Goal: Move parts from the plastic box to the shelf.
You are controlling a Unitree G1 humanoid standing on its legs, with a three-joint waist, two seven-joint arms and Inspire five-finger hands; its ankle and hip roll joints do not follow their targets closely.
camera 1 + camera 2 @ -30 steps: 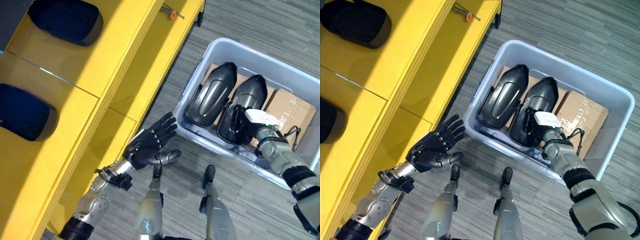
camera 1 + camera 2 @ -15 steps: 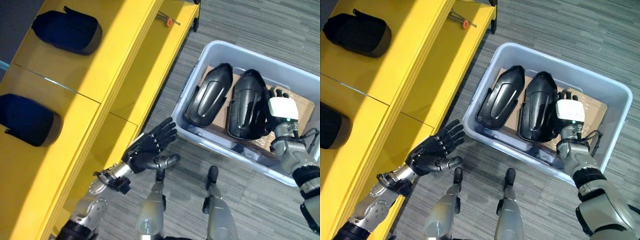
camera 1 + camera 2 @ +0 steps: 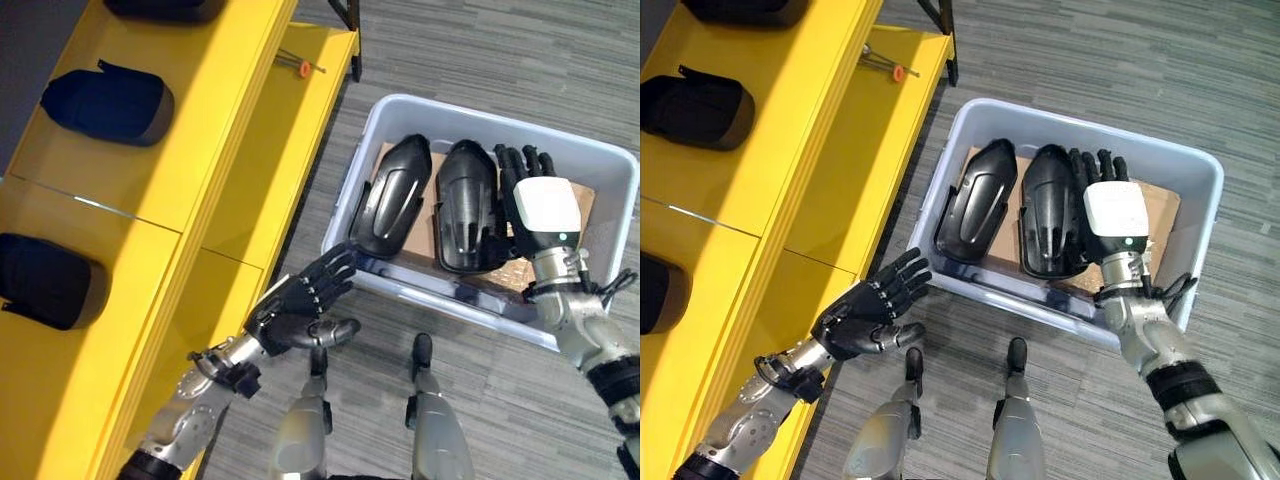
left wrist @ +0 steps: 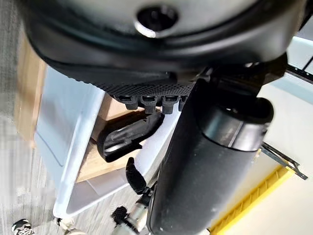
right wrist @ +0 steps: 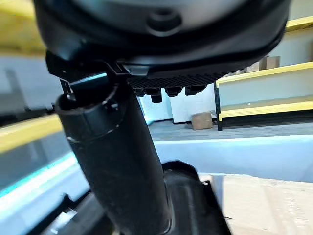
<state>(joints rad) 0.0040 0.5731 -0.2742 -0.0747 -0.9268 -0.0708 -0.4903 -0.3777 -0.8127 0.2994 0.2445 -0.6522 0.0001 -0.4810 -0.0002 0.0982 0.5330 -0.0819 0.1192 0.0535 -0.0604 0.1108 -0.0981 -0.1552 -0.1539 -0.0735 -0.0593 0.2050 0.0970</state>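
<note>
Both arms were silver-grey with dark joint bands. The left hand (image 3: 290, 310) was dark throughout, its fingers ribbed. The right hand (image 3: 1102, 195) was dark too, carrying a white rectangular cover.

Orange-handled tool (image 3: 300, 66), grey carpet (image 3: 480, 50)

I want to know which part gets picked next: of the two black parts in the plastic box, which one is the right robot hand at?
The right-hand black part, next to the cardboard; the right robot hand is against its side, while the other part lies apart.
</note>
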